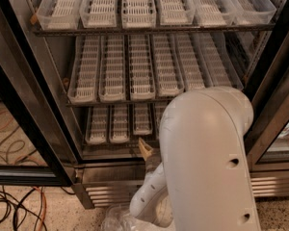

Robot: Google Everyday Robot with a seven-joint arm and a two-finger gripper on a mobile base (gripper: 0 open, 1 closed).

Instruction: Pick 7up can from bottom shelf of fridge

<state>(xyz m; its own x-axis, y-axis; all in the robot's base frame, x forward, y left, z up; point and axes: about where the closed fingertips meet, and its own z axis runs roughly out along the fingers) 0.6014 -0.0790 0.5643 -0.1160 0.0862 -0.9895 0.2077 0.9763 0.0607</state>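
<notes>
I am looking at the big fridge (55,76) with its door open. It has three racks of pale trays with slots.

The bottom shelf (111,124) is low down, just above the metal grille (111,195). I can see three of its trays on the left side. The fat white arm (207,162) covers the rest.

The gripper (145,148) is at the front edge of the bottom shelf, near the middle. Only one tan tip pokes out from behind the arm, so I cannot tell if it is spread wide, closed up or holding something.

I cannot see the 7up can. The arm hides the right part of the bottom shelf.

On the floor by the left corner lie black and orange cables (12,208).
</notes>
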